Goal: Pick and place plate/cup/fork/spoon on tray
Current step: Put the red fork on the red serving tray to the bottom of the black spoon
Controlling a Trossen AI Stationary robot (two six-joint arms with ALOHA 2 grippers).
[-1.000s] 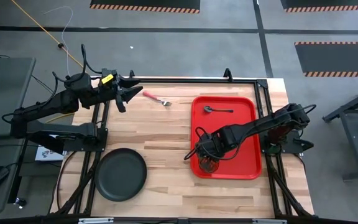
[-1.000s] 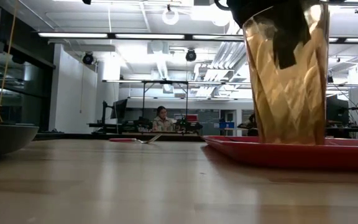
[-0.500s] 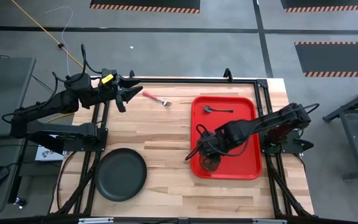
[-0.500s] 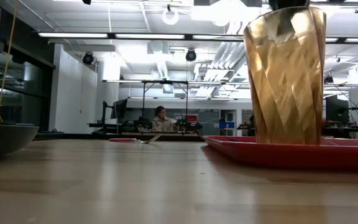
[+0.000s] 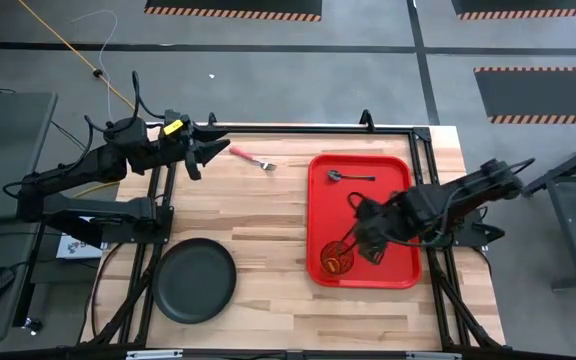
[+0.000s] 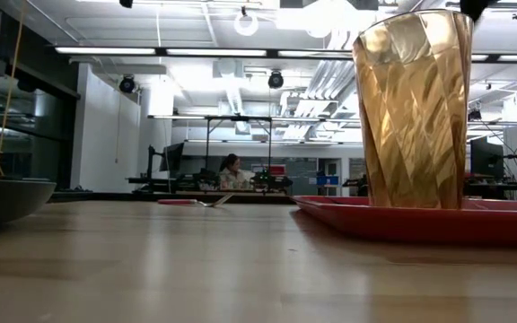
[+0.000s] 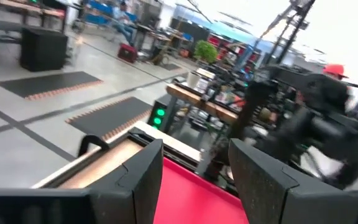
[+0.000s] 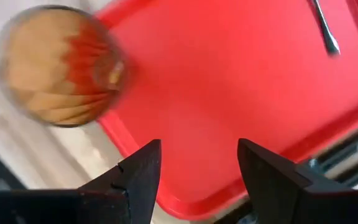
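Note:
The amber cup [image 5: 334, 258] stands upright on its base in the near-left corner of the red tray [image 5: 388, 200]; it also shows in the low view [image 6: 413, 108] and the right wrist view [image 8: 58, 65]. The grey spoon [image 5: 351, 177] lies on the tray's far part. My right gripper [image 5: 360, 238] hovers open over the tray, just right of the cup, its fingers [image 8: 135, 180] apart with nothing between them. The pink-handled fork [image 5: 253, 158] lies on the table at the far side. The dark plate [image 5: 196, 280] rests near the front left. My left gripper [image 5: 203, 152] waits open at the far left.
The tray's raised rim [image 6: 375, 215] stands a little above the wooden tabletop [image 5: 268, 220]. Bare wood lies between the plate, the fork and the tray. A black frame [image 5: 423, 140] borders the table's edges. People sit far back in the room beyond the table.
My right gripper has let go of the cup, drawn its finger out of it, risen and pulled back toward the table's right edge. The cup stays upright on the tray where it was set down.

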